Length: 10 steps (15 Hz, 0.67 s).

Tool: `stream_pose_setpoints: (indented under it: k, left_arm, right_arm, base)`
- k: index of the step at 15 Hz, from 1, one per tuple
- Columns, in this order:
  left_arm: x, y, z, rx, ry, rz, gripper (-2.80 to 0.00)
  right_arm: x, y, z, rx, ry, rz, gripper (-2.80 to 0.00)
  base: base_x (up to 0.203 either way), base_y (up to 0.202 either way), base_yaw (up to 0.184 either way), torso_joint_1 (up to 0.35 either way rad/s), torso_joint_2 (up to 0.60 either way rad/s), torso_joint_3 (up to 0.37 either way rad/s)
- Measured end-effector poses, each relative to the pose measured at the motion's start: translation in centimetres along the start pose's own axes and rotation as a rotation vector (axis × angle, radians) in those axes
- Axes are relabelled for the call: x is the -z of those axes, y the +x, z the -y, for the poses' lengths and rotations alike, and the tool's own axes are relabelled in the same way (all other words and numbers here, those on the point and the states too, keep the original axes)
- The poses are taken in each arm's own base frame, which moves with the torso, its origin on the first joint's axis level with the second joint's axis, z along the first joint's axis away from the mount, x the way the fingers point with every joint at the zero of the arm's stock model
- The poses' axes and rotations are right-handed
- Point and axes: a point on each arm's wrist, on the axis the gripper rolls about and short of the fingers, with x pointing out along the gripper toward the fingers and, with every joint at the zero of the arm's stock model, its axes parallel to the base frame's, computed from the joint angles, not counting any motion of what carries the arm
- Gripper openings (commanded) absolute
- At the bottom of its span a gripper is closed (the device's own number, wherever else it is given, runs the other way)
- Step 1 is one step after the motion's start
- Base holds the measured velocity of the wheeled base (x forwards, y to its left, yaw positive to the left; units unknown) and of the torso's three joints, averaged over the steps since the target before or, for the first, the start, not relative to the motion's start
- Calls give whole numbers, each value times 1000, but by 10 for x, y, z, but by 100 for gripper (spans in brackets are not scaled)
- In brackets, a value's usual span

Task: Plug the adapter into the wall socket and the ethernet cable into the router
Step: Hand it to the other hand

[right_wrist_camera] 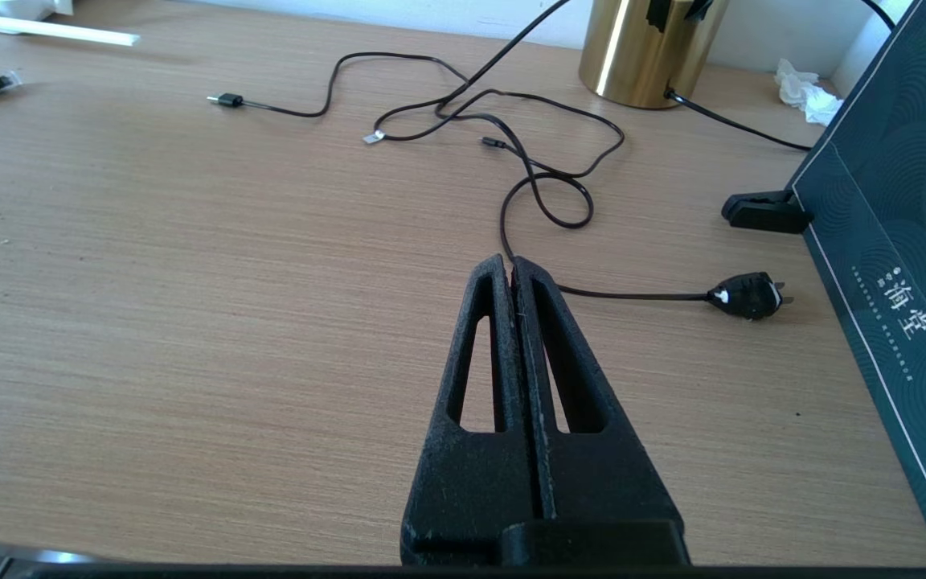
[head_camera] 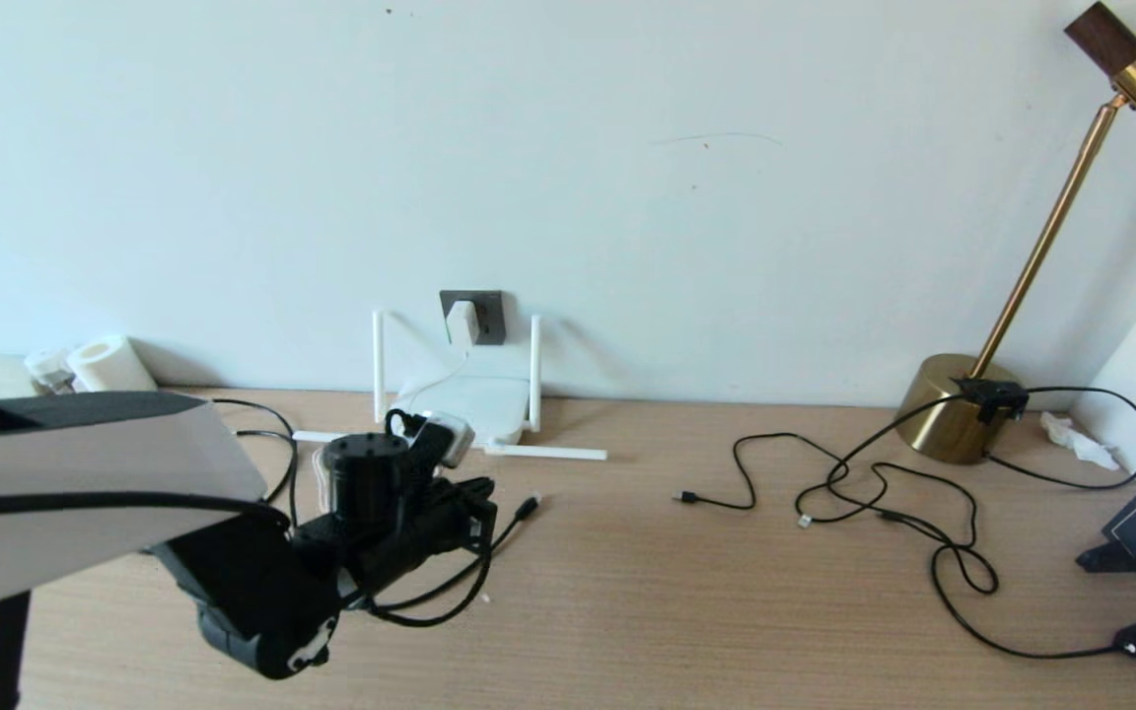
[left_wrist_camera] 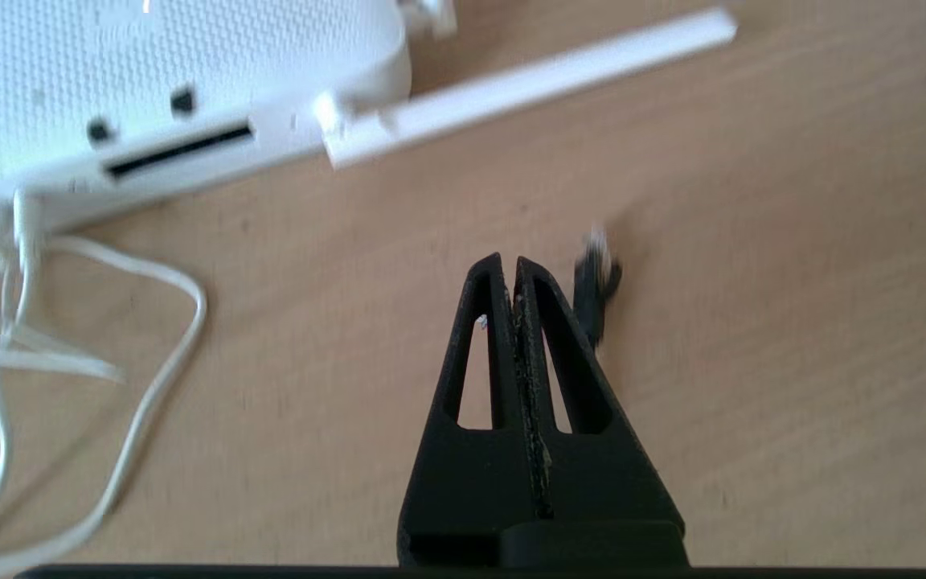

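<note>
Head cam sits up high looking forward and down over the wooden desk (head_camera: 686, 592) toward the wall, far enough back to catch the router (head_camera: 464, 406) on the left and the brass lamp (head_camera: 962, 404) on the right. Left wrist cam is way closer, peering past its fingers right at the router (left_wrist_camera: 165, 88) edge. Right wrist cam looks low across the desk (right_wrist_camera: 190, 322) at the lamp (right_wrist_camera: 648, 48) base, so each wrist view shares one end with the head view.
</note>
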Motion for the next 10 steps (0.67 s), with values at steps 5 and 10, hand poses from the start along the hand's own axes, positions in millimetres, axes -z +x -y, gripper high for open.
stream_pose_setpoints:
  k: [5, 10]
  left_arm:
    - [-7, 9, 6, 84, 11, 41, -247]
    - [-1, 9, 8, 154, 148, -10, 0]
  right_arm:
    - [0, 0, 0, 0, 0, 0, -280]
    - [0, 0, 0, 0, 0, 0, -280]
  base:
    - [0, 0, 0, 0, 0, 0]
    - [0, 0, 0, 0, 0, 0]
